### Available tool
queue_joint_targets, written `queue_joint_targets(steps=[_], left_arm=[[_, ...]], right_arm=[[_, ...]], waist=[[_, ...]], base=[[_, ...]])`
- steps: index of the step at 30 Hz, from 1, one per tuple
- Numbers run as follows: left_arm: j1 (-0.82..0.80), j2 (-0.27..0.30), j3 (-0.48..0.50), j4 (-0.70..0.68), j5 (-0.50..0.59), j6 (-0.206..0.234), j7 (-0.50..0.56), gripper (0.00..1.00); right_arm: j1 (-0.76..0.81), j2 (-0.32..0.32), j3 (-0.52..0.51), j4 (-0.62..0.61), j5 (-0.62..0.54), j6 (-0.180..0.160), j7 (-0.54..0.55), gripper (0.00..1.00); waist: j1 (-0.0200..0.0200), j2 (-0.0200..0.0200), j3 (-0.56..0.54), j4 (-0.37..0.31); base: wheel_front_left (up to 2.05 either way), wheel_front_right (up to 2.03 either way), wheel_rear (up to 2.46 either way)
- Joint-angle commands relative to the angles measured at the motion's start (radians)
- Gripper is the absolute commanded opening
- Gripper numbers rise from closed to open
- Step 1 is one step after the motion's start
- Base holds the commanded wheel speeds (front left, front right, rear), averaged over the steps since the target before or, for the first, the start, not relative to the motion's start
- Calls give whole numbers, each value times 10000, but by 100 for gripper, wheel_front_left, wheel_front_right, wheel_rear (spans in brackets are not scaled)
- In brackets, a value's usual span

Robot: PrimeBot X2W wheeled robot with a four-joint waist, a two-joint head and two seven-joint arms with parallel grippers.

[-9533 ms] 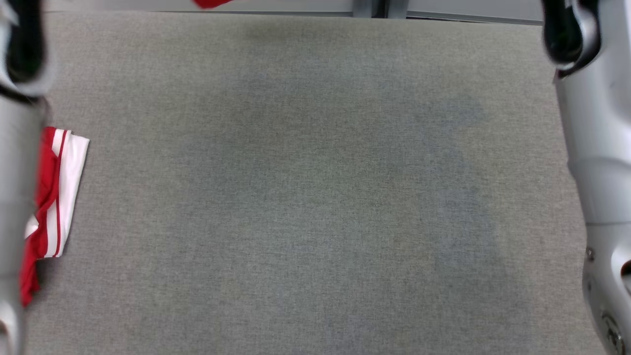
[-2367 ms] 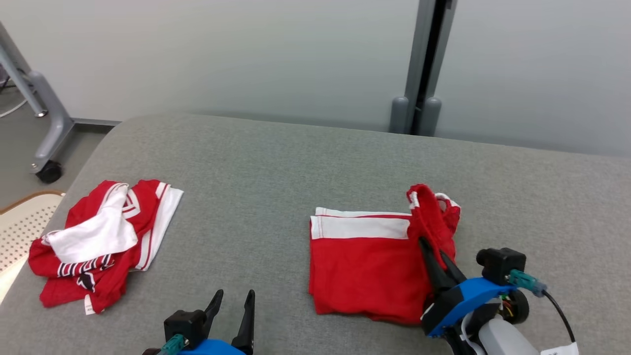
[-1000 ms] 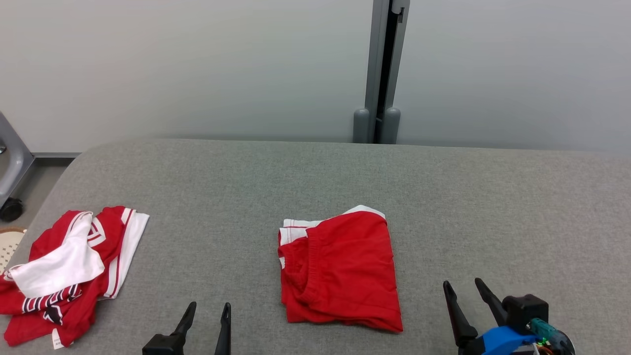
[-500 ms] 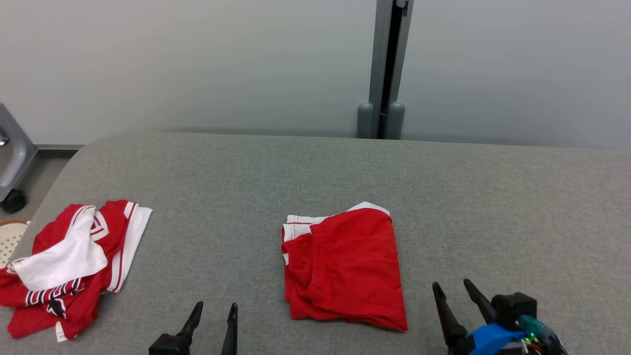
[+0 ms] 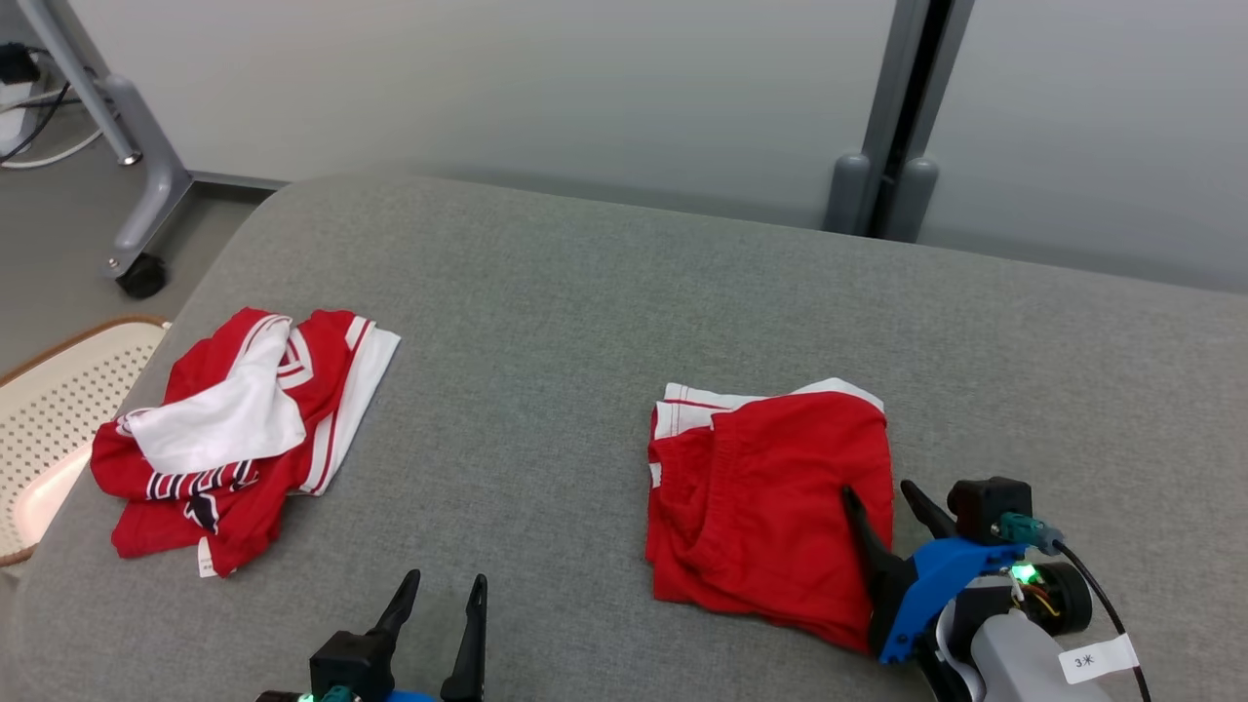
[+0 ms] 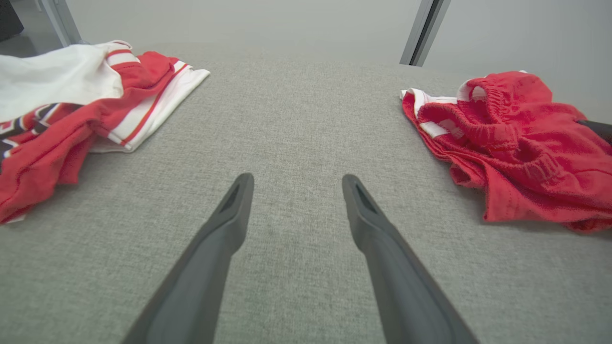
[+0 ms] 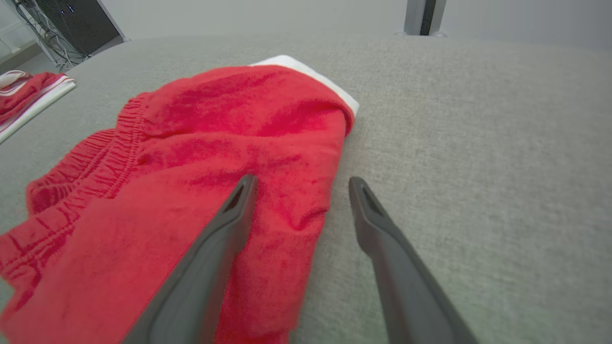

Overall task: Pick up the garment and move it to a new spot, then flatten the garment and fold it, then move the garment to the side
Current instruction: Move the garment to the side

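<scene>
The garment [image 5: 770, 507], red shorts with white trim, lies folded on the grey padded table [image 5: 546, 292], right of centre. My right gripper [image 5: 877, 489] stands open at its right edge, with one finger over the red cloth and the other over bare table. The right wrist view shows the garment [image 7: 201, 157] and that same straddle by the right gripper [image 7: 302, 180], with nothing held. My left gripper [image 5: 445, 578] is open over bare table near the front edge, well left of the garment. In the left wrist view the left gripper [image 6: 296, 177] is empty, with the garment [image 6: 516, 143] to its right.
A crumpled pile of red and white clothes [image 5: 234, 429] lies near the table's left edge; the left wrist view shows this pile [image 6: 71, 105] at upper left. A white perforated basket [image 5: 49, 409] sits off the table's left side, beyond it a wheeled stand leg [image 5: 146, 195]. A grey post [image 5: 882, 185] stands behind the table.
The head camera has turned, shifting the whole picture. My right gripper has come in from the right, from clear of the garment to astride its right edge. Both grippers are now open.
</scene>
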Motion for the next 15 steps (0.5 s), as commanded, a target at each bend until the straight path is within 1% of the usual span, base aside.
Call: queue_joint_targets(steps=[1,4,5,6,7,11,15], left_arm=[[-172,-9,-22,-2,42,-22,-43,100],[-257,-11,-63,-1,8,-28,-45,100],[-309,-11,-86,-22,-17,-29,-43,100],[-341,-10,-113,-42,-42,-29,-45,100],[-350,-10,-143,-51,-62,-28,-45,100],[-382,2,-258,-62,-99,-30,-43,100],[-408,43,-399,-142,-127,-31,-45,100]], right_arm=[[-257,-40,-124,565,-91,0,88,100],[-419,-38,-3,1266,91,0,170,100],[-446,-35,80,1426,161,0,147,55],[-468,-32,175,1548,197,0,100,23],[-509,-32,232,1619,270,0,52,0],[-672,-43,275,1739,314,-4,-153,0],[-760,-83,64,1796,267,-9,-257,0]], waist=[[-1,0,290,320],[-1,0,369,380],[-1,0,399,370],[-1,0,421,340],[-1,0,433,281],[-1,0,409,10],[-1,0,191,-632]], base=[[0,0,0],[0,0,0],[0,0,0],[0,0,0],[0,0,0],[0,0,0],[0,0,0]])
